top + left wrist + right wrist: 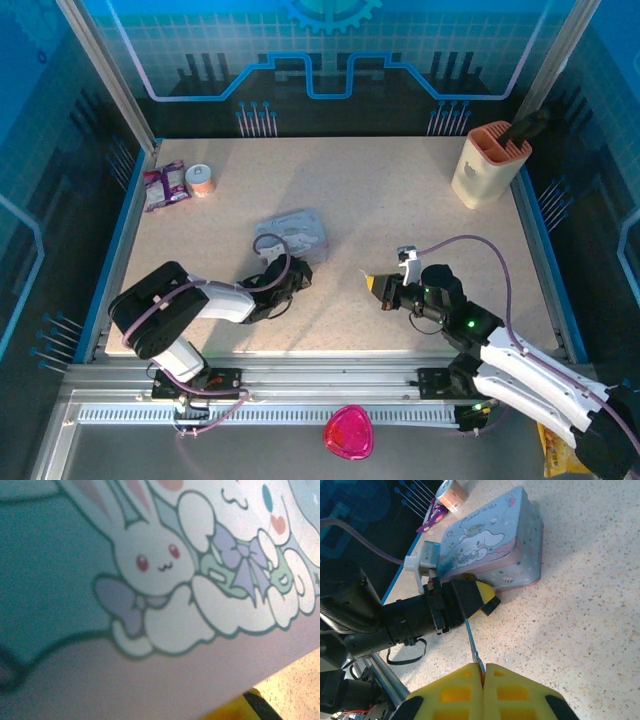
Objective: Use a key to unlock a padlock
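Right wrist view: the right tool [483,669] is clamped on the key [474,647], its thin blade pointing at the left tool [486,600] by the tin's [495,545] near edge; that tool's gap I cannot tell. The key looks light, stiff and slippery, so pinch its head squarely.

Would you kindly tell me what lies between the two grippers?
Bare table between left gripper and right gripper, top view; right wrist view shows the key jutting into it.

Overhead view, close wrist views, tin [292,235] shared
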Controlling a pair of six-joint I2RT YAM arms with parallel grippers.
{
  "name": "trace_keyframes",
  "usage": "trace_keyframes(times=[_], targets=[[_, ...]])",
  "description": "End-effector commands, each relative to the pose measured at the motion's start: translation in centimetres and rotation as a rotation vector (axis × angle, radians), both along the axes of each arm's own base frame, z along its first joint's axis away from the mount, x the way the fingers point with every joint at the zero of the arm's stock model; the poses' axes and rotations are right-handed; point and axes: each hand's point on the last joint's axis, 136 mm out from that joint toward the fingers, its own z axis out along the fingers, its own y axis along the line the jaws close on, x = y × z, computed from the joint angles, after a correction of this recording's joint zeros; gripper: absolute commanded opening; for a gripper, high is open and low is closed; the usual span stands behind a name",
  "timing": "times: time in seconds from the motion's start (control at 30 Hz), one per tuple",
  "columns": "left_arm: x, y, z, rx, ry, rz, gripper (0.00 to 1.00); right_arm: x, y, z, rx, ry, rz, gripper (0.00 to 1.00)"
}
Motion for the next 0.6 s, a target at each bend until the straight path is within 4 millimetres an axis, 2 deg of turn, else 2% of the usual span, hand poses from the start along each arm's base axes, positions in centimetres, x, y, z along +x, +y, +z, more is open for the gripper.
trace_keyframes(times=[0.0, 0.1, 0.3, 0.57], targets=[[-1.1, 1.5, -0.9, 0.057, 0.024, -0.012, 0.13, -0.1, 0.5, -0.7, 0.027, 0.041, -0.004, 0.00], [-1.4, 1.0, -0.3, 0.045, 0.012, -0.058, 0.12, -0.1, 0.8, -2.0, 0.035, 0.100, -0.014, 0.00], [-1.9, -2.0, 1.7, -0.014, -0.011, -0.220, 0.10, -0.7, 2.1, -3.7, 0.101, 0.216, -0.001, 0.00], [-1.7, -4.7, 4.5, -0.121, -0.064, -0.324, 0.09, -1.2, 3.4, -5.6, 0.110, 0.325, -0.020, 0.00]])
